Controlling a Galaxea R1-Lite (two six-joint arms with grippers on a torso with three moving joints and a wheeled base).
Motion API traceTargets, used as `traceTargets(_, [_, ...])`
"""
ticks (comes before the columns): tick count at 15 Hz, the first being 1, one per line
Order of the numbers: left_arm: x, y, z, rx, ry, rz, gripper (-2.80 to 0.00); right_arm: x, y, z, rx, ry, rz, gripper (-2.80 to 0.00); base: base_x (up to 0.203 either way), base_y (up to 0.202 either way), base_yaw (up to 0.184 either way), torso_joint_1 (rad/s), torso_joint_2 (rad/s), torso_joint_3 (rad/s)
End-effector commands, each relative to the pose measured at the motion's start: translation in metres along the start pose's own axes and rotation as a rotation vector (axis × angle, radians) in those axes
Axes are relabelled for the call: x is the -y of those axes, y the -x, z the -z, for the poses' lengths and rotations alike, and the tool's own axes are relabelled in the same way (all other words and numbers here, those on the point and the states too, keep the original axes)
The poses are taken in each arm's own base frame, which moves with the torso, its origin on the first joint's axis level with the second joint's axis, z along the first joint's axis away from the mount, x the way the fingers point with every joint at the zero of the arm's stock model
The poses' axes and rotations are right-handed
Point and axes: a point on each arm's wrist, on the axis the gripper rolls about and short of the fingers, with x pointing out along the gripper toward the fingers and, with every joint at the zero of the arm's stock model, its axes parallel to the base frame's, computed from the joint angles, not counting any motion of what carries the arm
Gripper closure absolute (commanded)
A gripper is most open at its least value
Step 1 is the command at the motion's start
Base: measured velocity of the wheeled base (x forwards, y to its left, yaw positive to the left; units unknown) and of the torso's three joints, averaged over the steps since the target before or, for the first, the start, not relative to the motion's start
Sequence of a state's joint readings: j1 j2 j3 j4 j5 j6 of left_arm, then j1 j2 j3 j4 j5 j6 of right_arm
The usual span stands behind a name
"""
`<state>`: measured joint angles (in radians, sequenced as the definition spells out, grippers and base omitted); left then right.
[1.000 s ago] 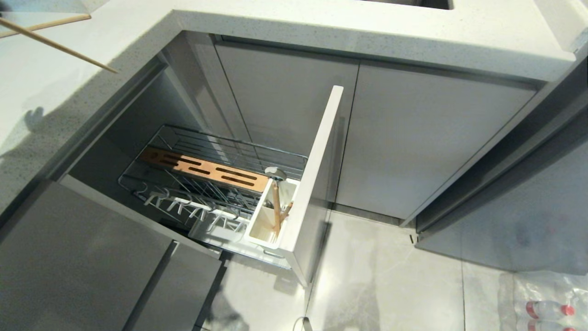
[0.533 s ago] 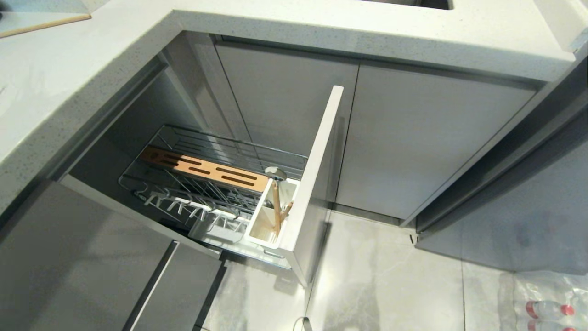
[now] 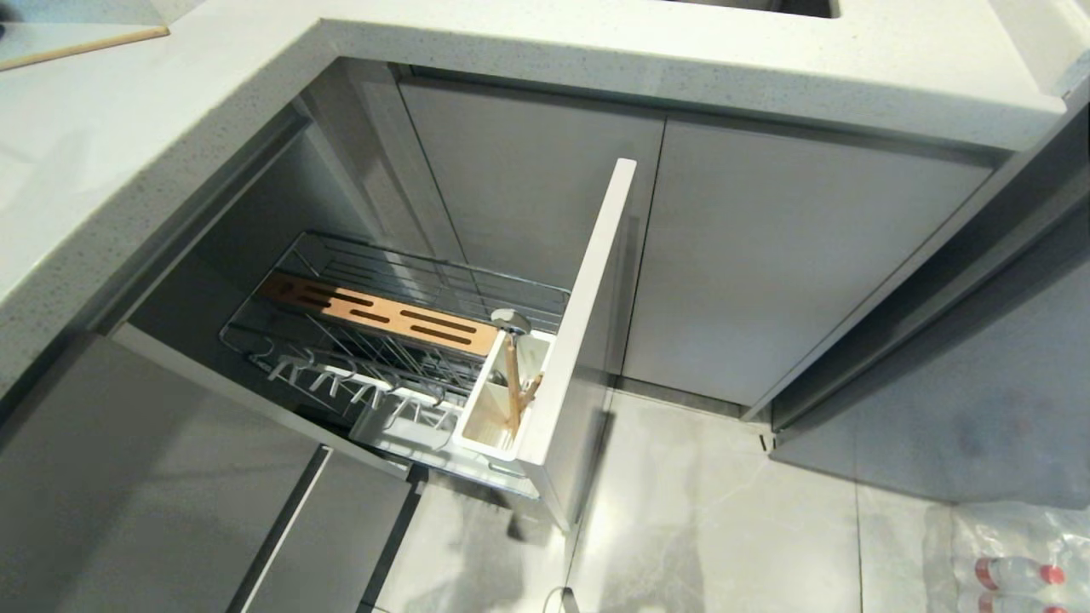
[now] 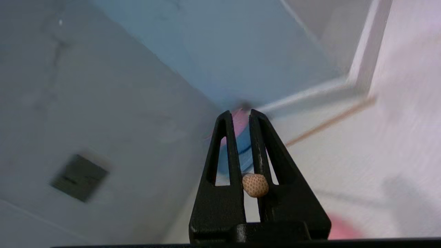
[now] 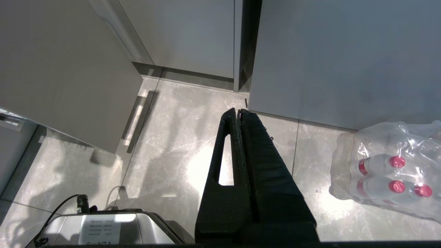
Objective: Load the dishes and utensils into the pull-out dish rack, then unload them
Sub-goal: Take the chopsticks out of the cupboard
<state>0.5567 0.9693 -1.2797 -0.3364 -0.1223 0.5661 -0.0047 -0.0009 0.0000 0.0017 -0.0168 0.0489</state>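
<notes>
Chrome wire rack (image 3: pixel 375 340) pulled out, two utensils in its cup.
One chopstick (image 3: pixel 512 379) and one spoon (image 3: pixel 511 320) stand in the white cup (image 3: pixel 481 421), lower centre; another chopstick (image 3: pixel 85 47) lies on the speckled counter (image 3: pixel 128 153), upper left. Left claw (image 4: pixel 241 117) clenched on a chopstick end (image 4: pixel 255 185); right claw (image 5: pixel 238 112) clenched, empty, over grey floor tiles (image 5: pixel 165 144).

floor (image 3: pixel 724 528): grey marble tile | cabinet doors (image 3: pixel 792 255): grey | countertop (image 3: pixel 596 51): white speckled
</notes>
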Motion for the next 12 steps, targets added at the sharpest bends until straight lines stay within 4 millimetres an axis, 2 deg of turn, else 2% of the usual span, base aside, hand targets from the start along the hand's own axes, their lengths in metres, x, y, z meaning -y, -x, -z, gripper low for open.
traceTargets(1, [0.007, -0.012, 0.020, -0.062, -0.219, 0.040, 0.00, 0.000, 0.000, 0.000, -0.002, 0.000, 0.000, 0.00, 0.000, 0.000, 0.000, 0.000, 0.00, 0.000])
traceTargets(4, [0.021, -0.016, 0.048, -0.162, -0.465, 0.174, 0.00, 0.000, 0.000, 0.000, -0.002, 0.000, 0.000, 0.00, 0.000, 0.000, 0.000, 0.000, 0.00, 0.000])
traceTargets(8, [0.028, -0.010, 0.068, -0.367, -0.676, 0.268, 0.00, 0.000, 0.000, 0.000, -0.002, 0.000, 0.000, 0.00, 0.000, 0.000, 0.000, 0.000, 0.00, 0.000])
traceTargets(12, [0.033, -0.007, 0.078, -0.473, -0.725, 0.343, 0.00, 0.000, 0.000, 0.000, -0.002, 0.000, 0.000, 0.00, 0.000, 0.000, 0.000, 0.000, 0.00, 0.000])
